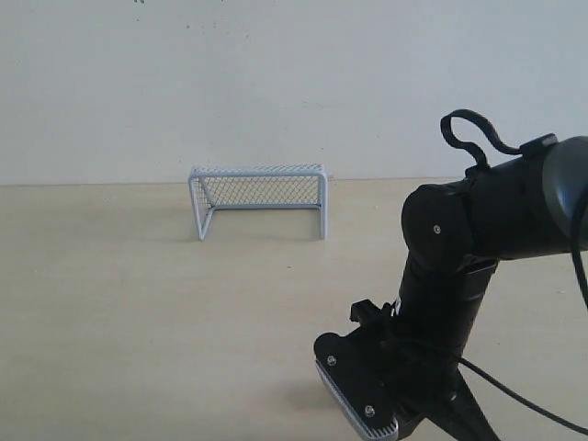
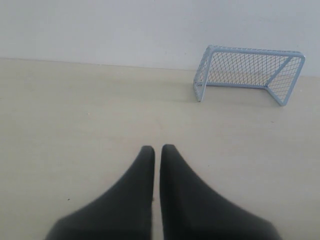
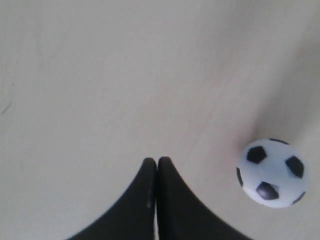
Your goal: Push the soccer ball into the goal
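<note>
Left tool [image 2: 157, 150] and right tool [image 3: 157, 162] closed, empty. Smooth round soccer ball [image 3: 271, 172] beside right tool; mesh-netted goal [image 1: 259, 171] on matte counter [image 1: 138, 303].

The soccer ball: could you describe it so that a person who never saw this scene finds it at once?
Start at the pale table and find the right hand, whose dark fingers are shut together. The soccer ball lies on the table close beside those fingertips, not touching them. It is the only round thing: white with black patches.
</note>
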